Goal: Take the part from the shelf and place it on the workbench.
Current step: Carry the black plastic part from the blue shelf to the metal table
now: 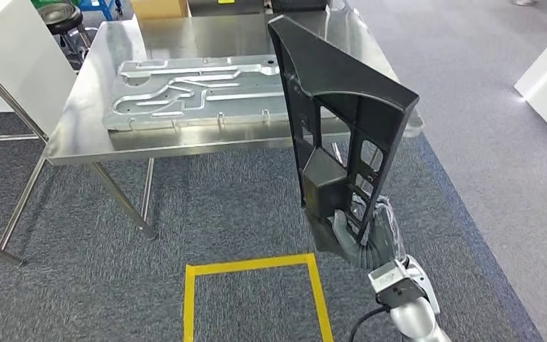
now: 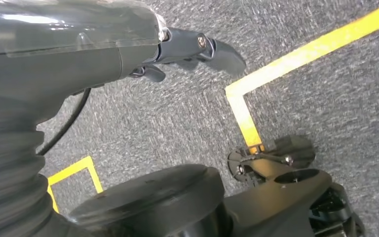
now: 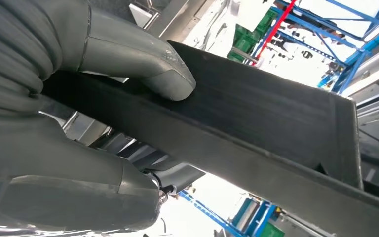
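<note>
Fingers (image 3: 143,64) of the right hand (image 1: 356,231) clamp the lower end of the black part (image 1: 342,114), held upright above the carpet before the desk (image 1: 85,135). Left hand (image 2: 197,49) holds nothing, fingers loosely apart. No legible writing.

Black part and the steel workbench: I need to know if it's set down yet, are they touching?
Apart. In the head view the black part is held upright by the right hand over the carpet, its lower end well below the workbench edge.
</note>
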